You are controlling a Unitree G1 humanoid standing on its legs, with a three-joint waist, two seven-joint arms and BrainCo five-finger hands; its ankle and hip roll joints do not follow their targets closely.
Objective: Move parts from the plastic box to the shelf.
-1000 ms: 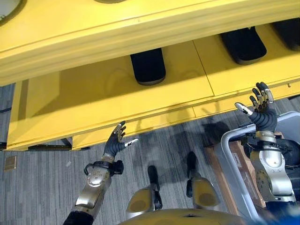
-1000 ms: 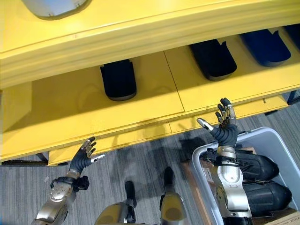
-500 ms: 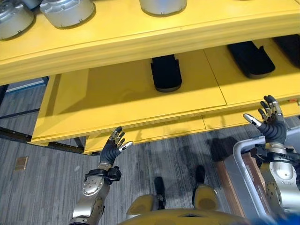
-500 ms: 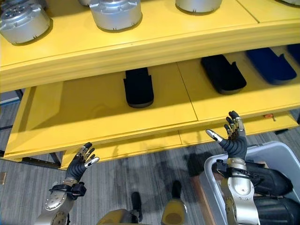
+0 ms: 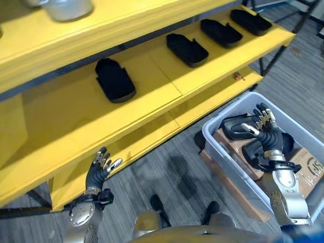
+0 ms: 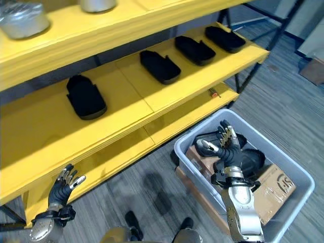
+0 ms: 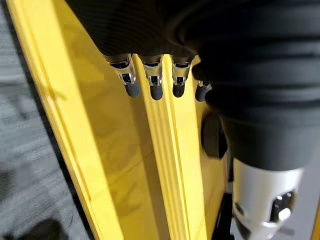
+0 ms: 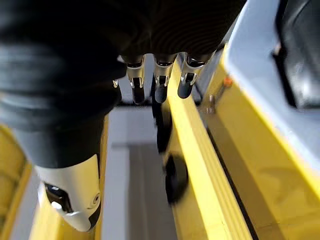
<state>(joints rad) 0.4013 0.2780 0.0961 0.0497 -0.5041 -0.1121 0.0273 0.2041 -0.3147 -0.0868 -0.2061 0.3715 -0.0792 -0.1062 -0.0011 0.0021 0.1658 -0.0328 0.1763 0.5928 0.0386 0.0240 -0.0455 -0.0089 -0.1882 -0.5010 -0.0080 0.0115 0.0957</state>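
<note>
4 black parts [image 6: 86, 97] lie flat along yellow shelf [image 6: 126, 109]; more black parts in grey plastic box [image 6: 188, 143] on floor.

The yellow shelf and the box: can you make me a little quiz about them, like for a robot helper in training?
1. True or false: the right hand is holding a part.
2. How many black parts lie on the yellow shelf's middle level? A) two B) four C) six
3. Fill in: the remaining black parts sit in the grey plastic ____.

Key: 1. False, its fingers are spread and hold nothing, above the box. 2. B, the nearest is this black part. 3. Box. The left hand is open too, near the shelf's lower edge.
</note>
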